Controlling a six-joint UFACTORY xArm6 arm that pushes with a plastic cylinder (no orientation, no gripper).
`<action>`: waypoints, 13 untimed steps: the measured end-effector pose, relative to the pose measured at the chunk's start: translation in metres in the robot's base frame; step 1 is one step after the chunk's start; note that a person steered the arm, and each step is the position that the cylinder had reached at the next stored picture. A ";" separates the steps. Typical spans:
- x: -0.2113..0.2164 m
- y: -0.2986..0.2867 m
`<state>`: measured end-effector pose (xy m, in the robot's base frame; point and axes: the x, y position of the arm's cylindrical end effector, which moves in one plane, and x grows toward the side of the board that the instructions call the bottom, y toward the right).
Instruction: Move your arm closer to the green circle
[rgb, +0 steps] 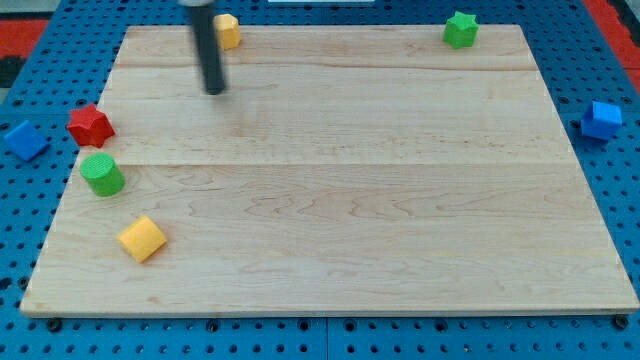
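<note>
A red star-shaped block (90, 125) sits at the table's (350, 230) left edge, partly overhanging it. Toward the view's bottom left, a yellow cube (142, 239) lies on the wood, turned diagonally. A second yellow block (228, 30), its shape partly hidden, rests near the top edge left of centre. A green star-shaped block (461, 29) stands at the top edge toward the view's right. Off the wood, on the blue pegboard (590, 200) surrounding it, a blue block (26, 140) lies at the view's far left, just beside the red star, and another blue block (602, 119) lies at the far right
</note>
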<state>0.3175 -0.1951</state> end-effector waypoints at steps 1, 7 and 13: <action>-0.004 -0.056; -0.089 0.219; 0.077 0.244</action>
<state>0.3947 0.0488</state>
